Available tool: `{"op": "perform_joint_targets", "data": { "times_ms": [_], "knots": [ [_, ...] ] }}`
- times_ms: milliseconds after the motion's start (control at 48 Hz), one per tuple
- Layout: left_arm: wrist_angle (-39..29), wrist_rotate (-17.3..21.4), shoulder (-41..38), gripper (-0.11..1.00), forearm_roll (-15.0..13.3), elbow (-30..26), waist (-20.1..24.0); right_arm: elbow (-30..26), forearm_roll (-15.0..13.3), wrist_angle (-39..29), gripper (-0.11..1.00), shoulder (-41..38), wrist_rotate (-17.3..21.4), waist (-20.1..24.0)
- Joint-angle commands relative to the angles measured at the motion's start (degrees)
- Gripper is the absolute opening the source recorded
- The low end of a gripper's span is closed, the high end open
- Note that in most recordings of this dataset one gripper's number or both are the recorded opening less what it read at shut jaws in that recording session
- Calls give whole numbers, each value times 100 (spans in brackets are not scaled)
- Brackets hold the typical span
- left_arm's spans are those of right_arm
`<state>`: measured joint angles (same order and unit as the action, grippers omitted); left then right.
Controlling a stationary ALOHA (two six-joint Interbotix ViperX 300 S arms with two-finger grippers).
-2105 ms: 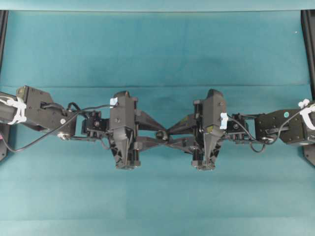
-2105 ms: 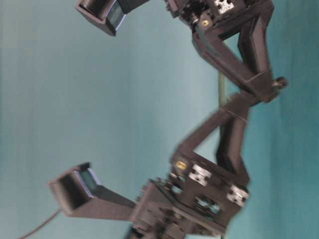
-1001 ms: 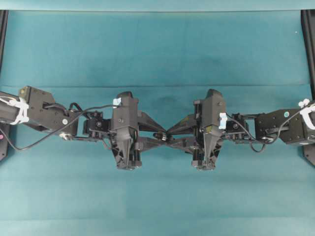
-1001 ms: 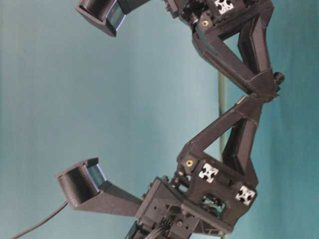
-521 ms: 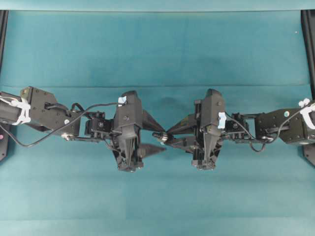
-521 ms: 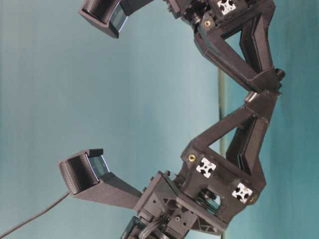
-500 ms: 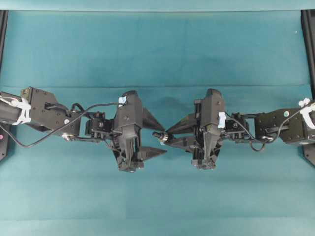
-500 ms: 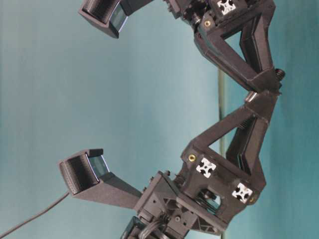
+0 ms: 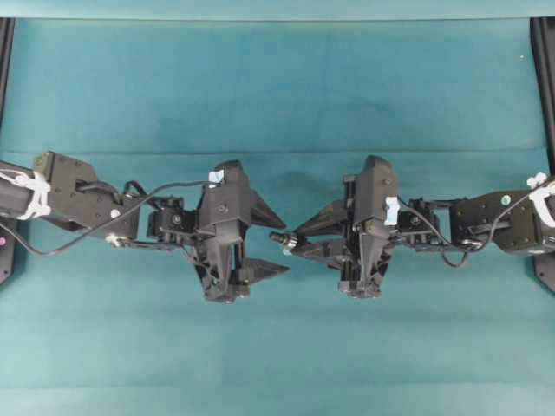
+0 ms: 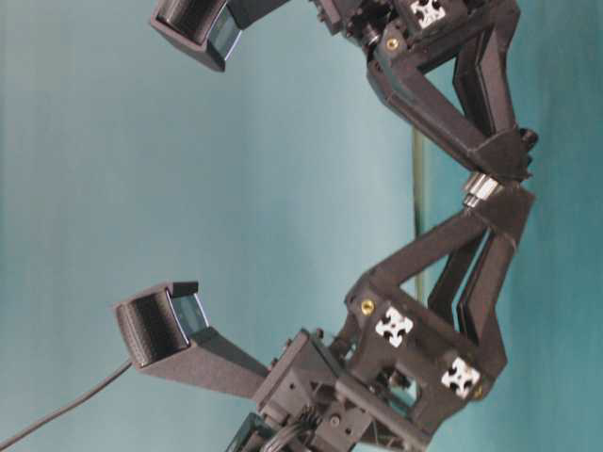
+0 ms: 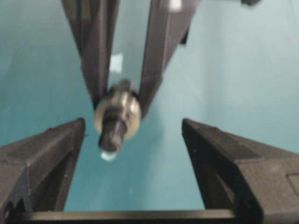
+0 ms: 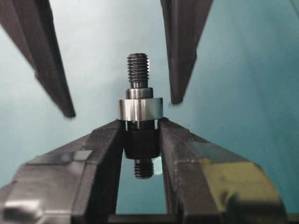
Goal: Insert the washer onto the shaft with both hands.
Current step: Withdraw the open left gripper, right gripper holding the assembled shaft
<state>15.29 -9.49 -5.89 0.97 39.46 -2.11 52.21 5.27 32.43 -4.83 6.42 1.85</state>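
My right gripper [image 12: 140, 127] is shut on the thick collar of the dark shaft [image 12: 139, 142], held above the teal cloth. The silvery washer [image 12: 139, 109] sits on the shaft just past the fingertips, and the threaded end sticks out beyond it. My left gripper [image 11: 133, 125] stands open and holds nothing. Its fingers [image 11: 46, 154] flank the shaft's tip [image 11: 113, 133] and the washer [image 11: 132, 112] without touching them. From overhead the left gripper [image 9: 284, 245] faces the right gripper [image 9: 297, 241], with the shaft [image 9: 277, 237] between them. The washer [image 10: 479, 188] also glints in the table-level view.
Teal cloth [image 9: 277, 95] covers the whole table. Black frame rails run along the left edge [image 9: 5, 52] and right edge [image 9: 544, 69]. A black cable [image 9: 52, 251] loops off the left arm. Both arms meet at mid-table.
My left gripper has opened and let go of the washer. The washer stays on the shaft in the right gripper, which has barely moved.
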Motion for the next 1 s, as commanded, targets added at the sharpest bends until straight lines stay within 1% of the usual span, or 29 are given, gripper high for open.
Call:
{"op": "perform_joint_targets", "data": {
  "times_ms": [0,730,980],
  "knots": [
    [-26,9,167,89,18,18,-9,-9,0,35,0,123,9,35],
    [-35,88,729,89,18,562,-18,220,0,-70,0,229,35,158],
    [-35,97,756,89,18,589,-18,255,0,-70,0,237,44,158]
  ]
}}
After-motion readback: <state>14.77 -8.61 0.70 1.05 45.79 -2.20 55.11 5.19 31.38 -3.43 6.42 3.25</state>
